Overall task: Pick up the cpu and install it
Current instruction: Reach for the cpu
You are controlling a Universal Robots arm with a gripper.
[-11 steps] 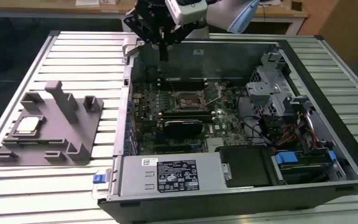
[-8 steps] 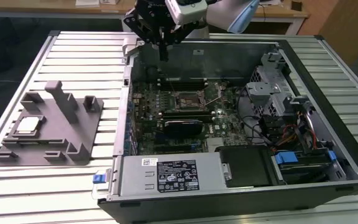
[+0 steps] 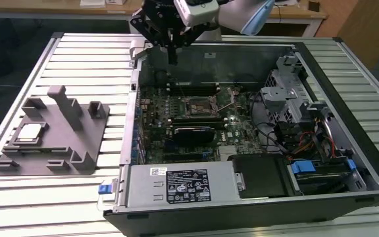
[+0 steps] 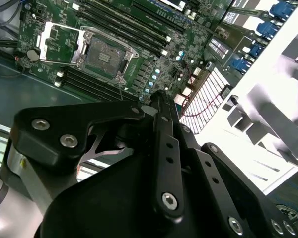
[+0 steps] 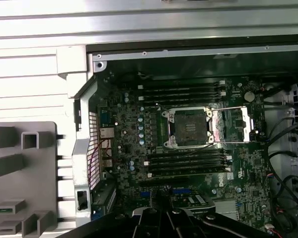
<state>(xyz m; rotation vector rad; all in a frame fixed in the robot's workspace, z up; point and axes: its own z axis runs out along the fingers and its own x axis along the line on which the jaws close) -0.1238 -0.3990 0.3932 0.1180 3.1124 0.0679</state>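
Note:
The cpu (image 3: 30, 132), a small silvery square chip, lies flat on the gray holder block (image 3: 51, 143) on the exterior view's left, outside the computer case. My gripper (image 3: 172, 62) hangs above the far wall of the open case (image 3: 242, 197), well away from the cpu. Its black fingers meet at the tip, shut with nothing between them, as the second wrist view shows at the gripper (image 4: 157, 97). The motherboard socket (image 3: 199, 106) lies bare, with its metal load plate (image 5: 233, 124) swung open beside it. Both wrist views look down on the socket (image 4: 107, 54) (image 5: 188, 126).
Memory slots (image 5: 181, 91) flank the socket on two sides. A drive cage and cables (image 3: 295, 108) fill the case on the exterior view's right, and the power supply (image 3: 179, 185) sits at the near end. The slatted metal table (image 3: 77, 54) carries the case and holder.

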